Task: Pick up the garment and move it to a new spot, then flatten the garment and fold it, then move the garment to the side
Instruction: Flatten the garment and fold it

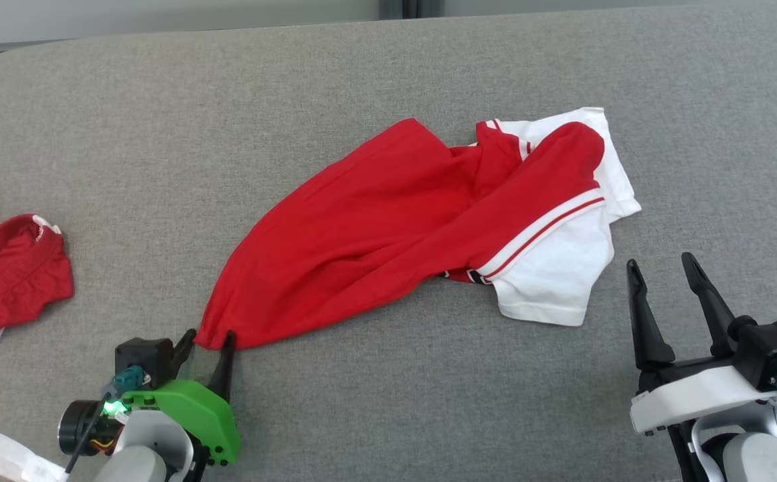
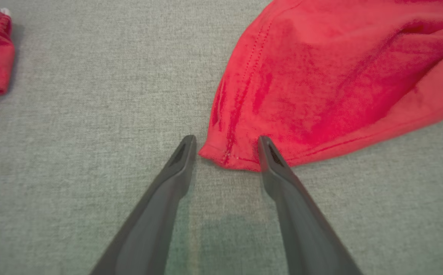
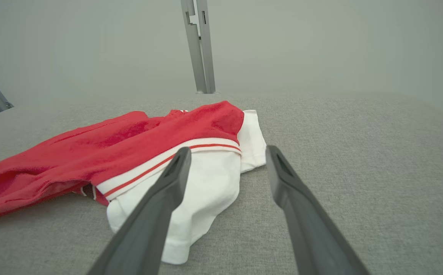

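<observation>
- Head view: the garment (image 1: 388, 221) lies on the grey table (image 1: 428, 402), long axis running from its near-left hem corner to the white sleeves far right.
- The left gripper (image 1: 210, 335), jaws spread, straddles that corner, nearest.
- The right gripper (image 1: 659, 261), also spread, sits near the sleeve, apart.

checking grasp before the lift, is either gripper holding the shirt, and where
Nothing held. Left gripper open, astride a hem corner of the shirt; right gripper open, clear.

The garment (image 1: 375, 221) is soft matt cloth, the table cover (image 1: 160, 134) rough weave, the fingers (image 2: 156, 214) matt plastic.
</observation>
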You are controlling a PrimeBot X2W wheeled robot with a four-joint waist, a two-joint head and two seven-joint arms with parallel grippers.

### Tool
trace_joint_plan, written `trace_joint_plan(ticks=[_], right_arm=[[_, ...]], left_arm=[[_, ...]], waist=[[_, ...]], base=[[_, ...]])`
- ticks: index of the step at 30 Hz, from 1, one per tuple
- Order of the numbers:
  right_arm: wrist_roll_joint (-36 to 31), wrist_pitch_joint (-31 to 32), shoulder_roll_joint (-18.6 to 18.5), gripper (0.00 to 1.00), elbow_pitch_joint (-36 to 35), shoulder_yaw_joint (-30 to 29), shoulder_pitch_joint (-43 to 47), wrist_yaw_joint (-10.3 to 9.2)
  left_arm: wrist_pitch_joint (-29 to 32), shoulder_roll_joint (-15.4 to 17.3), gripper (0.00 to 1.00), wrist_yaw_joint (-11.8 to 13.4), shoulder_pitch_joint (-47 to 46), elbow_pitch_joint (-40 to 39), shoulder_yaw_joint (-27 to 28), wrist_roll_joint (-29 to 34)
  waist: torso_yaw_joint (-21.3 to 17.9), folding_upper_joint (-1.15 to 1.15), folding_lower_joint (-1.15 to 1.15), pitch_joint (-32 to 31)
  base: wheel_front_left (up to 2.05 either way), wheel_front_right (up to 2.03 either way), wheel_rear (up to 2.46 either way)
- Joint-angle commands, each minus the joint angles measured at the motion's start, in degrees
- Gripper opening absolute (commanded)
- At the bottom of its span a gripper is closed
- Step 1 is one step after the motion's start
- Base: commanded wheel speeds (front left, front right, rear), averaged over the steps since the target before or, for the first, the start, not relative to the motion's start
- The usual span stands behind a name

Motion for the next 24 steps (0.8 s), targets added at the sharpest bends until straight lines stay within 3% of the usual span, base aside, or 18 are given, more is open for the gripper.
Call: trace_joint_plan(ticks=[1,8,21,22,23,24], right_arm=[[0.2,-0.1,-0.2,1.0,0.8,-0.5,0.1,0.0],[0.8,-0.5,-1.4,1.0,6.9,-1.9,0.0,0.0],[2.5,-3.1,-1.7,1.0,22.6,4.6,-8.4,0.0],[2.7,-2.8,-1.9,0.95,23.6,5.3,-8.9,0.0],[3.0,-2.3,-1.9,0.42,24.6,5.8,-9.2,0.0],[3.0,-2.0,-2.0,0.05,25.4,6.3,-9.4,0.0]], left_arm=[[0.0,-0.1,0.0,-0.6,-1.5,0.9,0.2,-0.7],[-1.6,-0.9,0.0,-2.2,-4.0,4.2,0.0,-0.8],[-4.4,-2.0,0.0,-2.6,-6.5,6.7,-0.6,-0.2],[-4.6,-2.1,0.0,-2.7,-6.6,6.8,-0.7,-0.2],[-4.7,-2.2,0.0,-2.8,-6.6,6.9,-0.7,-0.2],[-5.2,-2.2,0.0,-2.8,-6.6,7.0,-0.6,-0.3]], waist=[[-0.2,0.0,0.0,0.4],[0.1,0.0,0.0,1.9],[2.0,0.0,0.0,4.1],[2.1,0.0,0.0,4.1],[2.2,0.0,0.0,4.1],[2.2,0.0,0.0,4.0]], base=[[0.0,0.0,0.0],[0.0,0.0,0.0],[0.0,0.0,0.0],[0.0,0.0,0.0],[0.0,0.0,0.0],[0.0,0.0,0.0]])
